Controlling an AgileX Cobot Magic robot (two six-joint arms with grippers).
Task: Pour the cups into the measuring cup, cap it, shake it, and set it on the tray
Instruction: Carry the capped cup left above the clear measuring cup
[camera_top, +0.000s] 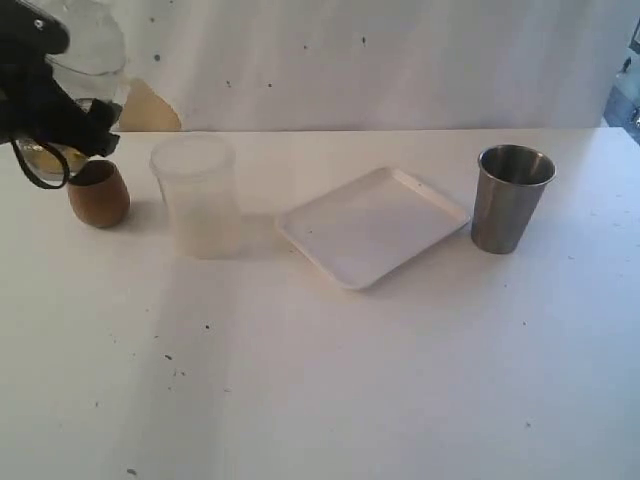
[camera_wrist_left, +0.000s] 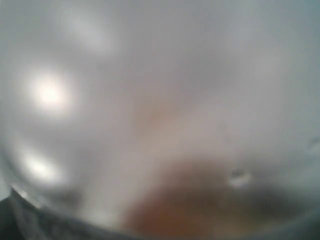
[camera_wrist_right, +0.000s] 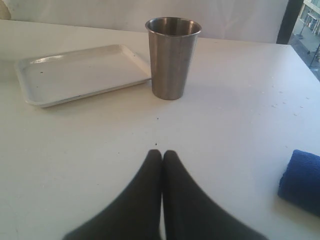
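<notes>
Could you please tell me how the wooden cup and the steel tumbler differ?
The wooden cup is brown, short and rounded; the steel tumbler is grey metal, taller and tapered. In the exterior view the wooden cup stands left of the tray, the steel tumbler right of it. Both stand upright.

- You'll find the steel tumbler (camera_top: 512, 197) at the right of the exterior frame: brushed metal with a dull satin sheen.
- The wooden cup (camera_top: 98, 193) at the left edge is brown wood, smooth and matt.
- The frosted cup (camera_top: 197, 195) just right of it is whitish translucent plastic, cloudy, with no shine.
- The measuring cup (camera_top: 95, 45) in the upper left corner is clear, colourless, glossy plastic with bright glints.
- The tray (camera_top: 372, 226) at the centre is white and smooth, slightly glossy.
- The counter (camera_top: 320, 380) is white and matt, flecked with dark specks.
- The cloth (camera_wrist_right: 301, 181), at the lower right of your right wrist view, is blue and soft-looking.
- The right tool (camera_wrist_right: 162, 154) is black, smooth and matt.
</notes>
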